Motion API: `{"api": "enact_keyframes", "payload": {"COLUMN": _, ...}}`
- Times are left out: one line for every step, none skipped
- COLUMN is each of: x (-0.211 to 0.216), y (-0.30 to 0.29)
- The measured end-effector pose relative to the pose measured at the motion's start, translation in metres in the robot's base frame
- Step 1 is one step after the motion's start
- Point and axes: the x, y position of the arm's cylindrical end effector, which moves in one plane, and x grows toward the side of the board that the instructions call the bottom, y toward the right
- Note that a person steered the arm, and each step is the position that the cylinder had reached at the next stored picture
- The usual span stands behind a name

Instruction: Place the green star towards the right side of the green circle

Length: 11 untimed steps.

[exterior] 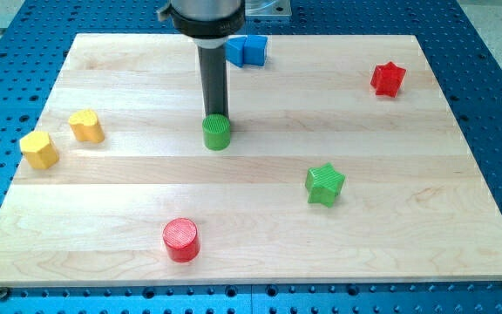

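The green star [324, 184] lies right of the board's middle, toward the view's bottom. The green circle [217, 133] stands near the middle, up and to the left of the star. My rod comes down from the view's top, and my tip [214, 115] sits at the circle's top edge, touching or almost touching it. The star is well apart from the tip, down and to the right.
A red circle [181, 240] sits near the bottom edge. A yellow hexagon [39, 149] and another yellow block [86, 126] sit at the left. A blue block [247, 51] lies at the top behind the rod. A red star [388, 78] is at the upper right.
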Motion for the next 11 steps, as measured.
{"api": "enact_keyframes", "payload": {"x": -0.028, "y": 0.044}}
{"api": "enact_keyframes", "payload": {"x": -0.001, "y": 0.145}}
{"api": "enact_keyframes", "payload": {"x": 0.047, "y": 0.222}}
{"api": "enact_keyframes", "payload": {"x": 0.119, "y": 0.217}}
{"api": "enact_keyframes", "payload": {"x": 0.123, "y": 0.174}}
{"api": "enact_keyframes", "payload": {"x": 0.124, "y": 0.157}}
{"api": "enact_keyframes", "payload": {"x": 0.125, "y": 0.149}}
{"api": "enact_keyframes", "payload": {"x": 0.126, "y": 0.147}}
{"api": "enact_keyframes", "payload": {"x": 0.142, "y": 0.146}}
{"api": "enact_keyframes", "payload": {"x": 0.161, "y": 0.131}}
{"api": "enact_keyframes", "payload": {"x": 0.129, "y": 0.093}}
